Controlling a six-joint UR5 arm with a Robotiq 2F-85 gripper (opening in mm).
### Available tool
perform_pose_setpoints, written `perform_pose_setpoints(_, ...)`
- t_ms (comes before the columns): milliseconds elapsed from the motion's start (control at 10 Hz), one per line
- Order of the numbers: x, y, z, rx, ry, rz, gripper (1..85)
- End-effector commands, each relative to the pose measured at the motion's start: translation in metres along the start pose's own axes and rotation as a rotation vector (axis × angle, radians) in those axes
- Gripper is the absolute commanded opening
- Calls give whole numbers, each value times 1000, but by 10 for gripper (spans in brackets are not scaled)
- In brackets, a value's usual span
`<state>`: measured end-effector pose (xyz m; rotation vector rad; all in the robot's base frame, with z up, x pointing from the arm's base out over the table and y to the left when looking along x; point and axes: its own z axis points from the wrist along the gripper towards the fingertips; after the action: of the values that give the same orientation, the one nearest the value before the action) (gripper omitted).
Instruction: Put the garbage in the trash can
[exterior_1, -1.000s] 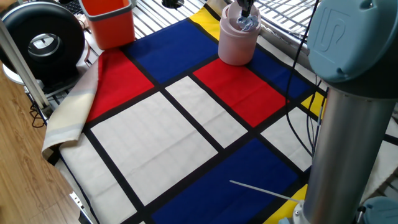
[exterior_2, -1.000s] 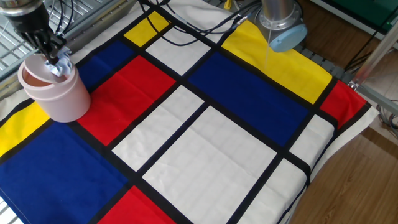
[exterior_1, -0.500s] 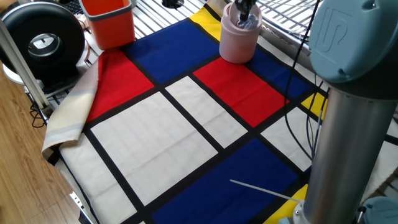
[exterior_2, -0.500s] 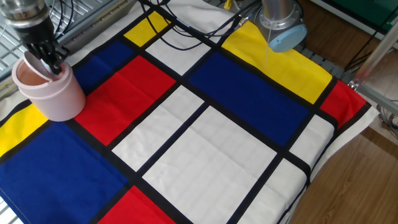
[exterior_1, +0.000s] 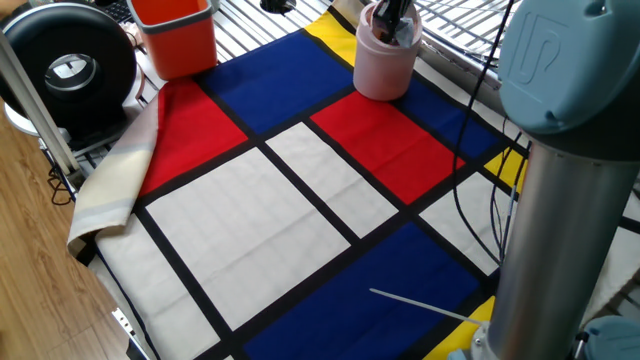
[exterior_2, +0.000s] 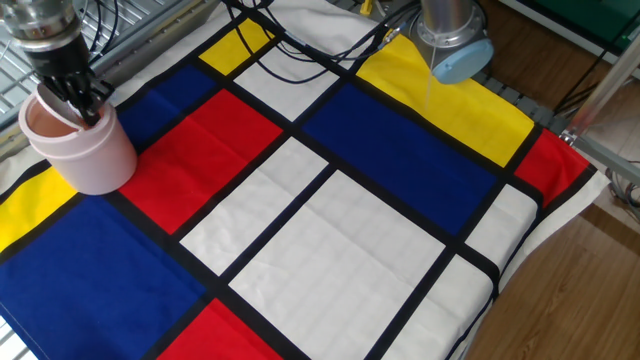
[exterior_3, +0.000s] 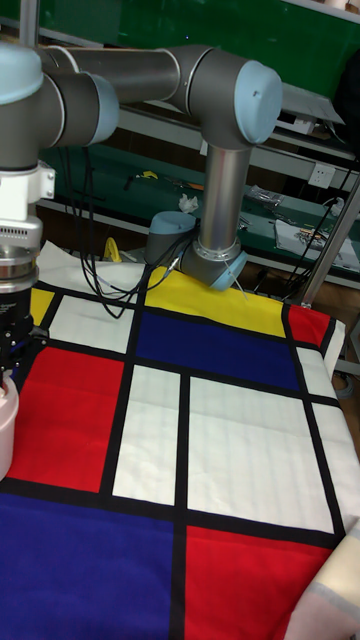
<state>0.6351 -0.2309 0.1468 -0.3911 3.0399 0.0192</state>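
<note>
The trash can is a pale pink cylinder with an open top, standing at the far edge of the checked cloth; it also shows at the left in the other fixed view and at the left edge of the tall view. My gripper points straight down, its fingertips dipped into the can's mouth. In the tall view the gripper hangs just over the can's rim. The garbage is partly hidden; a bit of pale paper shows beside the fingers at the rim. The can's wall hides how the jaws stand.
An orange square-sided bin stands at the back left, beside a black round device. The arm's grey column fills the right side. Black cables trail over the cloth's far edge. A thin white tie sticks out from the arm's base over the near blue patch.
A second ago the white wad showed in the gripper at the can's rim. The gripper has since sunk into the can's mouth and the wad now shows only in part.
</note>
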Motion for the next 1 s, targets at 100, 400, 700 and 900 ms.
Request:
perform_pose_setpoints(100,1,-9,-19,18,21,-13,10)
perform_pose_setpoints(400,2,-13,-30,39,35,-14,10)
perform_pose_setpoints(700,1,-15,-33,47,39,-22,10)
perform_pose_setpoints(900,2,-16,-34,48,39,-27,10)
